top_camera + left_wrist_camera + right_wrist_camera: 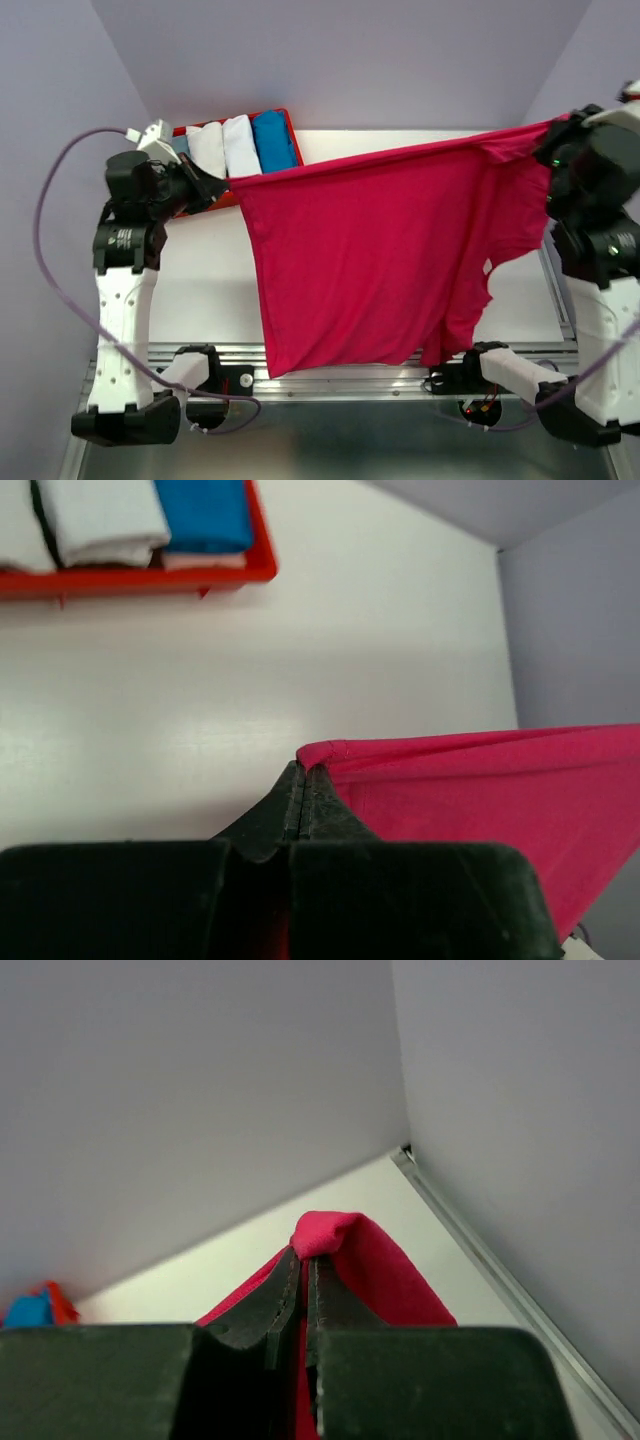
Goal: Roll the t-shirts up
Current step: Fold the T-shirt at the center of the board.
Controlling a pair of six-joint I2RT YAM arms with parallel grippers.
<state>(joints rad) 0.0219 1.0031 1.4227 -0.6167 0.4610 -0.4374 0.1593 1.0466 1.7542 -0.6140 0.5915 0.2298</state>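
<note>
The magenta t-shirt (370, 260) hangs spread out in the air above the white table (205, 290), stretched between the 2 arms, with its top edge pulled nearly taut and rising toward the right. The left tool (220, 184) is clamped shut on the shirt's upper left corner; its wrist view shows the hemmed edge pinched between the closed fingertips. The right tool (553, 135) is likewise closed tight on a small bunch of fabric at the upper right corner. From that top edge the cloth drapes down toward the near side of the table, its lower hem lying over the metal rail (330, 372) by the arm bases. At the far left of the table a red tray (292, 128) holds rolled tees side by side: 2 white tees (223, 147), 1 bright blue tee (273, 140) and 1 pale grey-blue tee (180, 144), this last largely hidden by the left arm.
</note>
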